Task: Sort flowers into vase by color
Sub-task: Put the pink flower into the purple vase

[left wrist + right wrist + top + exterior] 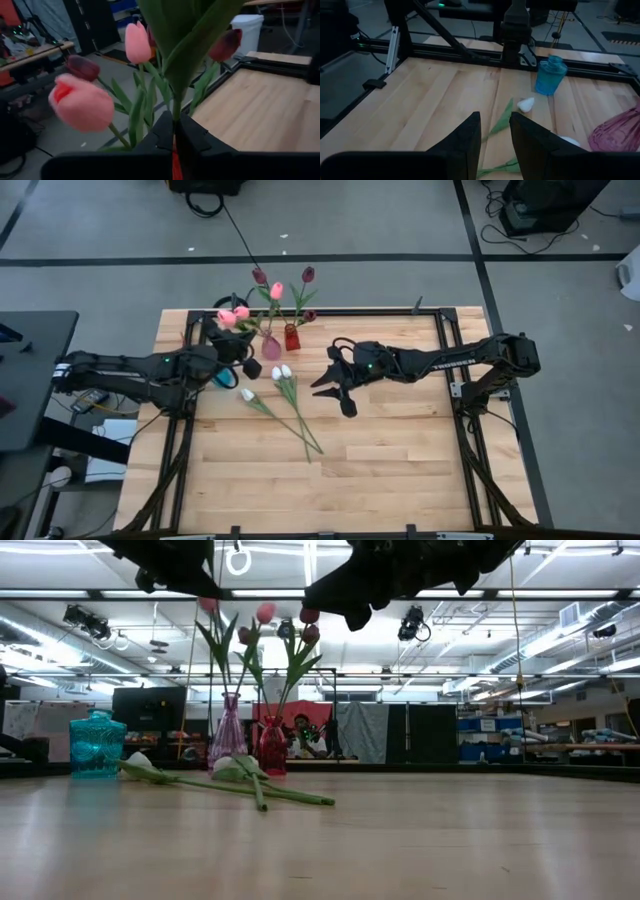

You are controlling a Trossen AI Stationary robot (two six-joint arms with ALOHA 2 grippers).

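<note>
While both arms hang over the upper half of the counter (400, 470) in the high view, the scene reads thus:

Left gripper (243, 348): upper left of centre in the high view, at the vases; jaws closed on the green stem of a pink tulip (82, 102), the stem pinched between the dark fingers (162, 132) in the left wrist view.

Right gripper (335, 385): right of centre in the high view, above the wood; jaws part-way apart with nothing between them; in the right wrist view bare counter and a green leaf show through the gap.

Pink vase (271, 346): upper centre of the high view, upright, holding pink tulips.

Red vase (291, 337): just beside the pink vase, to its right, upright, holding maroon tulips (308, 275).

Teal jar (98, 745): left in the low view, upright on the counter, no flower in it that I can see.

White tulips (280, 372): three lying flat on the counter at centre of the high view, heads toward the vases, stems running down and right, crossing one another.

Room beyond: a person (300, 730) shows far off behind the vases in the low view.
</note>
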